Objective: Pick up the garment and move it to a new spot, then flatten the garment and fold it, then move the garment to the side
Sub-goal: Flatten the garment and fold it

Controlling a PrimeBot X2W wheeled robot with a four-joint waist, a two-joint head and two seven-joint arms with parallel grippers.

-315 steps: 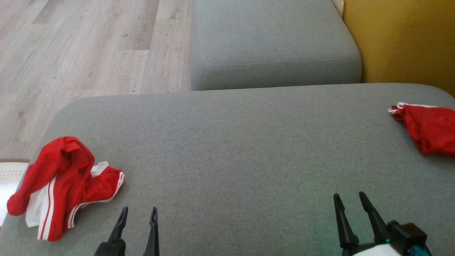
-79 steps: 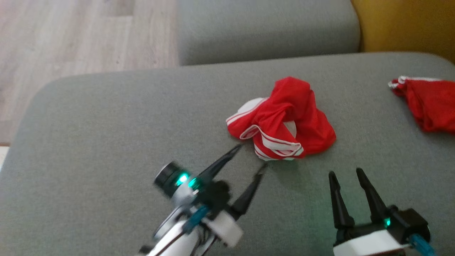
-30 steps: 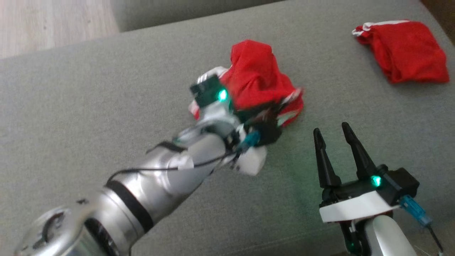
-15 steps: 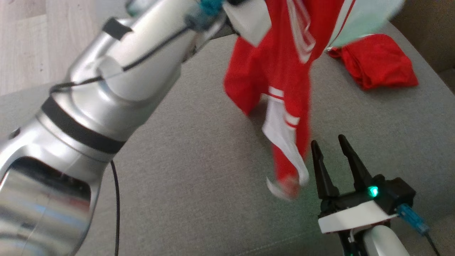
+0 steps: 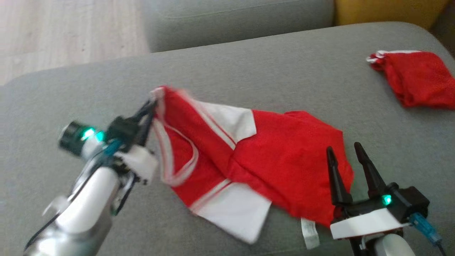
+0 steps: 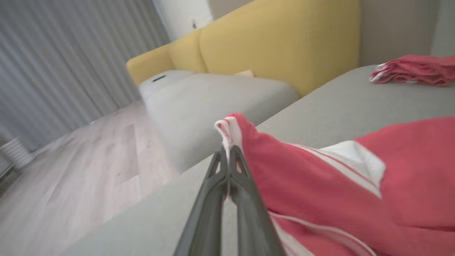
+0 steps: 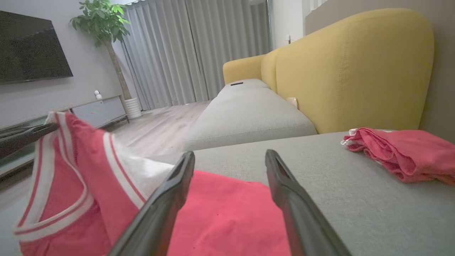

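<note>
A red sports garment (image 5: 284,160) with white panels and striped trim lies half spread over the middle of a grey seat cushion (image 5: 249,64), reaching toward its front edge. One trimmed corner is lifted toward the cushion's left edge, pinched between the closed left jaws. The right jaws stand wide apart and hold nothing. They are low over the garment's right part, near the front edge. A second red garment (image 5: 416,78) lies bunched near the cushion's far right corner, well apart from the first.

The cloth looks thin, light and limp. It sags from the held corner and rumples where it lies, so it will likely drape and slide rather than keep a shape. It does not look fragile. The banded hems and armhole trim seem the firmest places to grip. A hold on the opposite edge would probably let the two arms pull it flat.

The head view gives the whole layout, including a small white label (image 5: 308,233) by the front edge. The left wrist view shows the pinch itself, with the jaws shut on a white-banded fold. The right wrist view shows an empty gap between the right jaws, with red cloth lying flat beneath and ahead. It also takes in a yellow sofa back (image 7: 355,64), curtains and a potted plant (image 7: 103,21).
</note>
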